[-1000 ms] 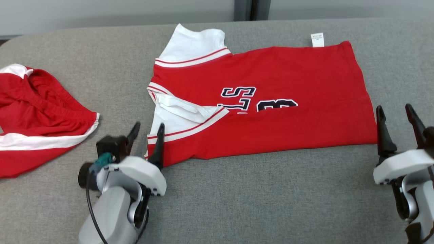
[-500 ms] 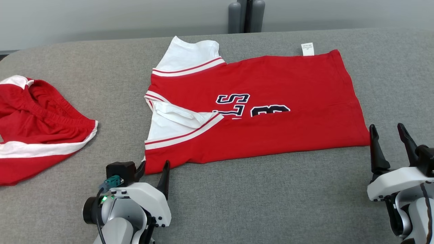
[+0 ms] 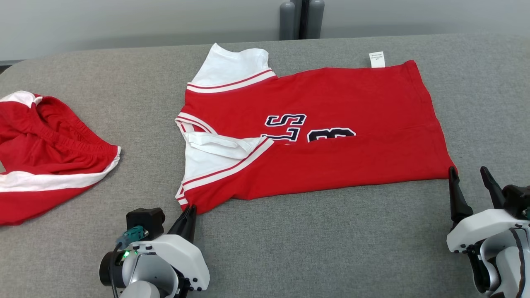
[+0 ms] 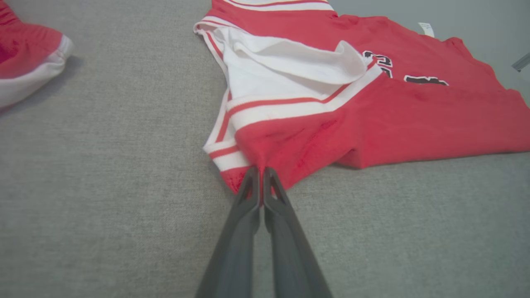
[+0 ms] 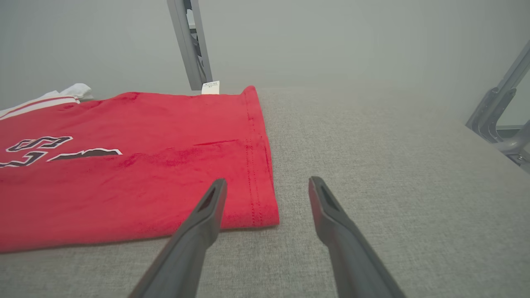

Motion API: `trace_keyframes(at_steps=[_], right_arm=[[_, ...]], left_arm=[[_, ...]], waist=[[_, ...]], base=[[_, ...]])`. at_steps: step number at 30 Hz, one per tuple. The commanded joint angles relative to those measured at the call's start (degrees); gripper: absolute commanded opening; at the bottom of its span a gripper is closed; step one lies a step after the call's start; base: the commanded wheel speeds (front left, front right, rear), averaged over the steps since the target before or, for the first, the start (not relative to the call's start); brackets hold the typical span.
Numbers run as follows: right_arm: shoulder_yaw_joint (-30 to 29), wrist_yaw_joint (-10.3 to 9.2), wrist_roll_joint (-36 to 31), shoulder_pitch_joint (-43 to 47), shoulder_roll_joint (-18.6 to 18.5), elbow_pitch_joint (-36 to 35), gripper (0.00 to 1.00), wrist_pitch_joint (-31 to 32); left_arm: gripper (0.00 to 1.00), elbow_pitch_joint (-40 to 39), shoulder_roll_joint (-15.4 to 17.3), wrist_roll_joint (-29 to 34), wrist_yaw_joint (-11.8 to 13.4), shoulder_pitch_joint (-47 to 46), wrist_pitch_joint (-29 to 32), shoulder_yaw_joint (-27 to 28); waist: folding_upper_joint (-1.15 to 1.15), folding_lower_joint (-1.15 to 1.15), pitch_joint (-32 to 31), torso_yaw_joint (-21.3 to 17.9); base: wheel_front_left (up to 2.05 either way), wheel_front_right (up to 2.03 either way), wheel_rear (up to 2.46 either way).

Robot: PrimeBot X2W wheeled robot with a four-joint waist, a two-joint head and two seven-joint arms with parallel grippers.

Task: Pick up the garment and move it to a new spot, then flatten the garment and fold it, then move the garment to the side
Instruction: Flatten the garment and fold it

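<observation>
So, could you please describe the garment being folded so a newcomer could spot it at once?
On the grey table, look to the middle: the red jersey lies spread there. Unlike the red shorts at the left, it has white sleeves and dark lettering.

A big table (image 3: 314, 248) is covered with grey cloth. Its far left corner is rounded. Two things are laid on it. A red shirt (image 3: 339, 165) is spread out flat in the middle. Its near part is folded over, so the dark letters (image 3: 287, 124) on it are half hidden. Its white sleeves (image 3: 211, 155) with red stripes are turned to the left. A small white tag (image 3: 377, 59) is seen sticking out at its far edge, toward the right. Red shorts (image 3: 49, 153) with a white stripe are bunched up at the left edge of the table, well apart from the shirt.
</observation>
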Motion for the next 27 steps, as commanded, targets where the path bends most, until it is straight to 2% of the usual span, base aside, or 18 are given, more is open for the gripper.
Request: trace_keyframes(at_steps=[1,6,7,9,10,13,14,17,19,27], right_arm=[[0.7,-0.01,1.3,-1.2,-1.0,1.7,1.00,0.0],[3.2,-0.01,4.7,-3.9,-2.4,6.7,1.00,0.0],[3.7,-0.01,5.2,-4.4,-2.7,7.7,0.95,0.0],[5.4,-0.01,6.5,-5.5,-3.0,9.9,0.75,0.0],[6.0,-0.01,7.2,-6.1,-3.1,10.9,0.73,0.0],[8.0,-0.01,8.6,-7.5,-3.4,13.1,0.51,0.0],[8.8,-0.01,9.1,-7.9,-3.5,13.9,0.46,0.0],[10.6,-0.01,10.2,-9.0,-3.6,15.7,0.40,0.0],[11.8,-0.01,10.8,-9.6,-3.7,16.6,0.00,0.0],[14.2,-0.01,12.0,-8.7,-5.3,16.8,0.00,0.0]], left_arm=[[0.00,-0.8,0.6,-0.2,0.3,0.8,0.2,0.2],[0.00,-2.2,1.0,-0.6,0.4,1.8,0.5,0.0],[0.00,-2.3,1.1,-0.6,0.4,1.8,0.6,0.0],[0.00,-2.6,1.2,-0.5,0.5,1.4,0.6,-0.1],[0.00,-2.6,1.2,-0.5,0.5,1.3,0.6,-0.2],[0.00,-2.7,1.4,-0.5,0.4,0.9,0.7,-0.4],[0.00,-2.7,1.5,-0.5,0.4,0.8,0.8,-0.5],[0.00,-2.5,1.7,-0.3,0.3,0.7,0.8,-0.7],[0.00,-2.3,1.9,-0.3,0.3,0.6,0.8,-0.8],[0.00,-2.0,2.2,-0.6,0.4,0.8,0.4,-1.0]], waist=[[0.00,0.00,0.0,0.2],[0.00,0.00,0.4,0.9],[0.00,0.00,0.5,1.0],[0.00,0.00,0.7,1.2],[0.00,0.00,0.8,1.3],[0.00,0.00,1.2,1.6],[0.00,0.00,1.3,1.7],[0.00,0.00,1.4,1.8],[0.00,0.00,1.5,1.9],[0.00,0.00,1.0,1.9]], base=[[0.00,0.00,0.00],[0.00,0.00,0.00],[0.00,0.00,0.00],[0.00,0.00,0.00],[0.00,0.00,0.00],[0.00,0.00,0.00],[0.00,0.00,0.00],[0.00,0.00,0.00],[0.00,0.00,0.00],[0.00,0.00,0.00]])
